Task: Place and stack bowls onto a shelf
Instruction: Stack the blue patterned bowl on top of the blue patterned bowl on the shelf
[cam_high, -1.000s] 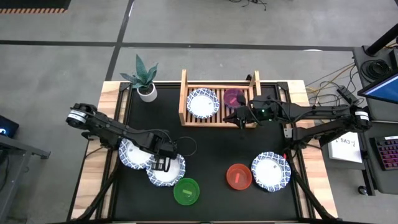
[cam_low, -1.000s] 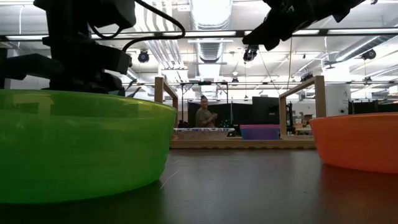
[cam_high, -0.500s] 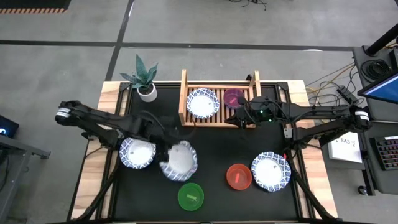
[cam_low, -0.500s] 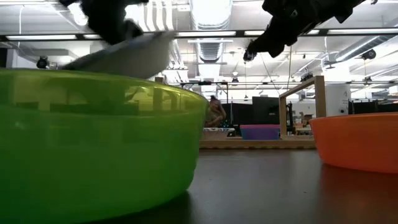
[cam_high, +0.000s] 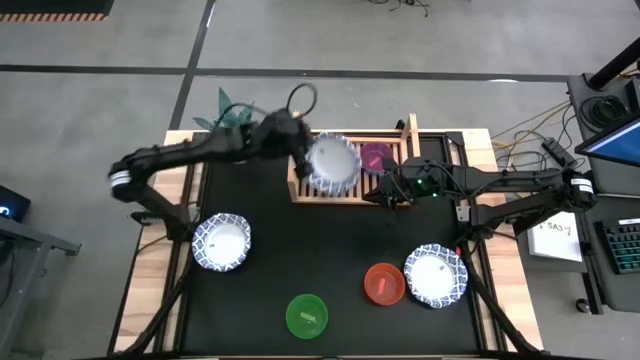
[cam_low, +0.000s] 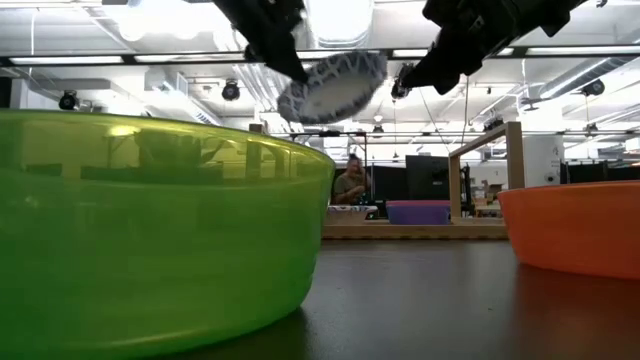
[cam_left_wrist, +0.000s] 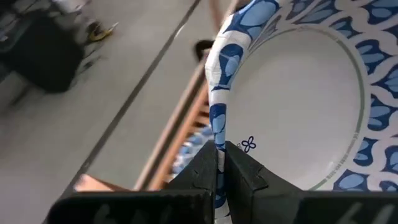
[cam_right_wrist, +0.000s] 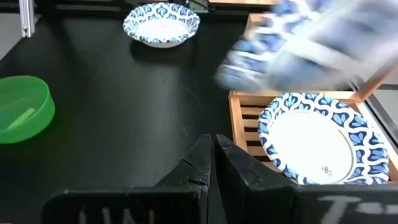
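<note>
Now the left claw (cam_left_wrist: 216, 163) pinches the rim of a carried bowl (cam_high: 331, 164), tilted in the air above the patterned bowl (cam_right_wrist: 320, 144) already on the shelf (cam_high: 297, 190) at twelve o'clock. To stack well, I judge it should level out, centre over that bowl, then descend before releasing. The right claw (cam_right_wrist: 213, 155), fingers closed on nothing, hangs near the shelf's front edge beside the magenta bowl (cam_high: 376, 157), narrowing room toward three o'clock; raised rails bound the sides.
</note>
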